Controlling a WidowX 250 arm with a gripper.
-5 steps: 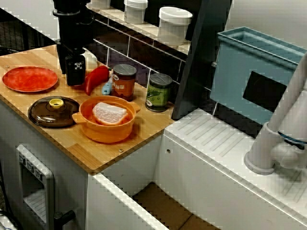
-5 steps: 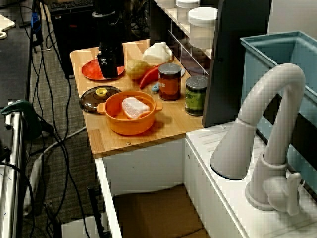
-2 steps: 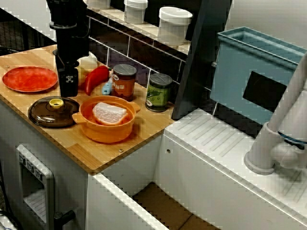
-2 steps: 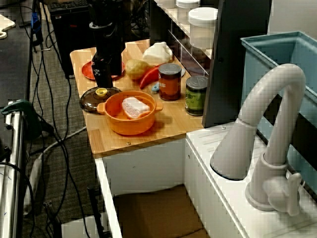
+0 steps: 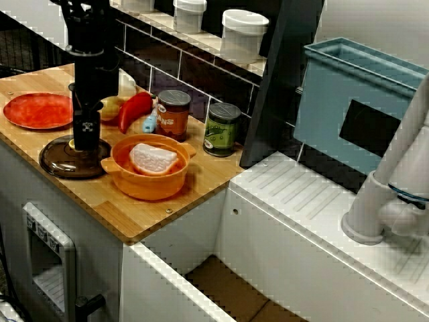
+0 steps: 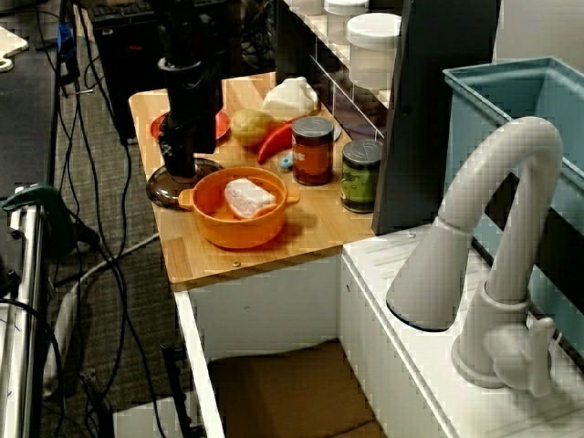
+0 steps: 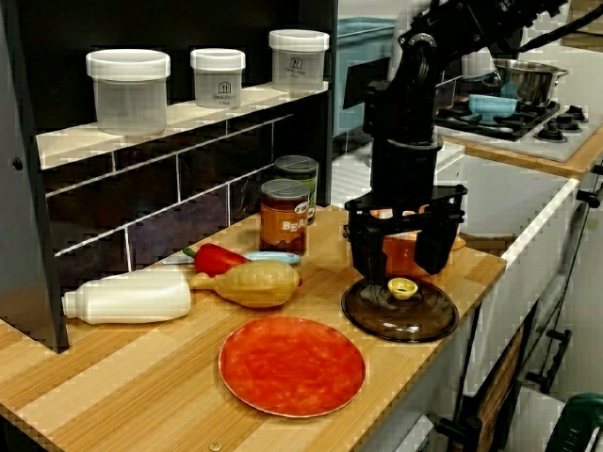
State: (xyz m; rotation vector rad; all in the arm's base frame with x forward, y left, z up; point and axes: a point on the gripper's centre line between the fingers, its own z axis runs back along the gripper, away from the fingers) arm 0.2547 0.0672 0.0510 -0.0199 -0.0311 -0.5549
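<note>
In the view from above, the arm point(image 5: 87, 67) hides most of the yellow knob point(image 7: 403, 287) of the brown lid point(image 7: 400, 322); only the low side view shows it plainly. The lid lies at the front edge of the tabletop point(image 5: 134, 218), just beside the orange pot point(image 5: 147, 182). The jaws stand open low over it, one on each side of the knob.

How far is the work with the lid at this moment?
Done: the open gripper is lined up over the lid, jaws apart above its yellow knob. In hand: the grasp; nothing is gripped yet. Left: the lid lies on the counter beside the uncovered pot, so lifting remains.
</note>
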